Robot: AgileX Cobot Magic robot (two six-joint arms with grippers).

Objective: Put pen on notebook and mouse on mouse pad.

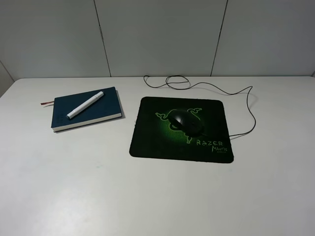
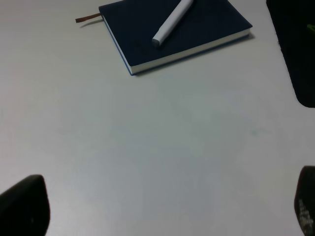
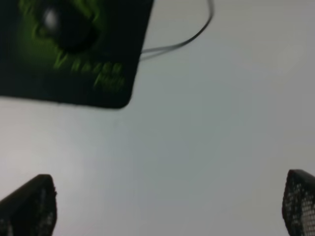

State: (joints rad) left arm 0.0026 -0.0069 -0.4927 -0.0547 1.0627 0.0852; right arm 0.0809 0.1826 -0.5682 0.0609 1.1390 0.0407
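The white pen [image 1: 85, 104] lies diagonally on the dark teal notebook [image 1: 93, 114], whose red ribbon [image 1: 47, 103] sticks out at the far left. The left wrist view shows the same pen [image 2: 171, 22] on the notebook [image 2: 197, 29]. The black mouse [image 1: 187, 121] sits on the black mouse pad [image 1: 157, 142] with its green logo, and its cable [image 1: 231, 93] loops to the back right. Blurred, the mouse [image 3: 66, 24] and pad [image 3: 98, 93] show in the right wrist view. My left gripper [image 2: 162, 206] and right gripper [image 3: 167, 206] are open over bare table, holding nothing. Neither arm shows in the exterior view.
The white table [image 1: 147, 196] stretches wide in front of the notebook and pad. A grey panelled wall [image 1: 157, 34] stands behind the table's far edge. The mouse cable runs across the table to the right of the pad.
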